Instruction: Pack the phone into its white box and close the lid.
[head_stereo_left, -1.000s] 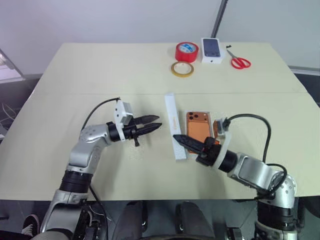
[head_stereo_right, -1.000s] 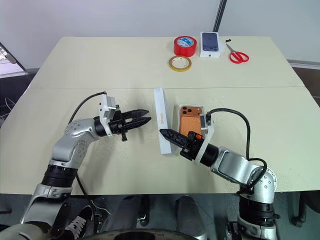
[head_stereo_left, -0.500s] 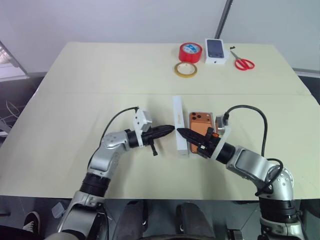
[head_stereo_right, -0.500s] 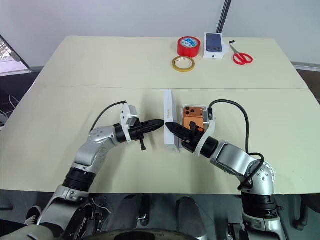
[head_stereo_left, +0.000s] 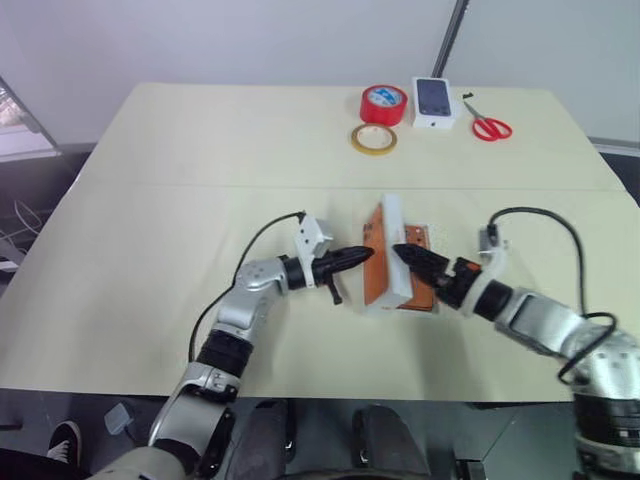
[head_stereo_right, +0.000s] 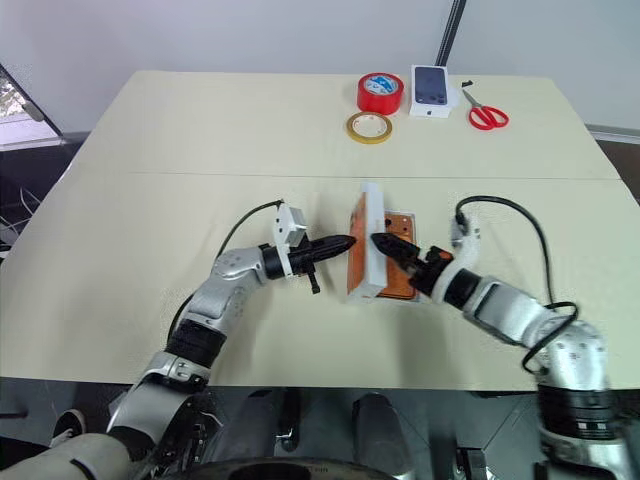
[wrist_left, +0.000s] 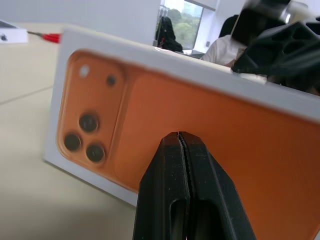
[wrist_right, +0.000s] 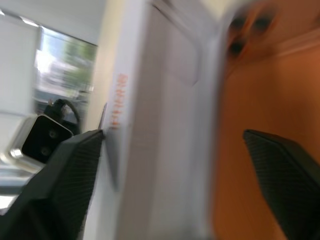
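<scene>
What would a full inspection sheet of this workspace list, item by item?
Surface: beige table, with a seam across its middle.
Job's things: phone lies in the white box; lid stands tilted on its edge beside them, its orange phone picture facing the left gripper.
Clutter: red tape roll, yellow tape ring, closed phone box and scissors at the far edge.
Grippers: left gripper shut, tips at the lid's printed face; right gripper open, fingers either side of the lid.
Cables: black cable loops at the left wrist and the right wrist.
Surroundings: pale wall, dark pole.
</scene>
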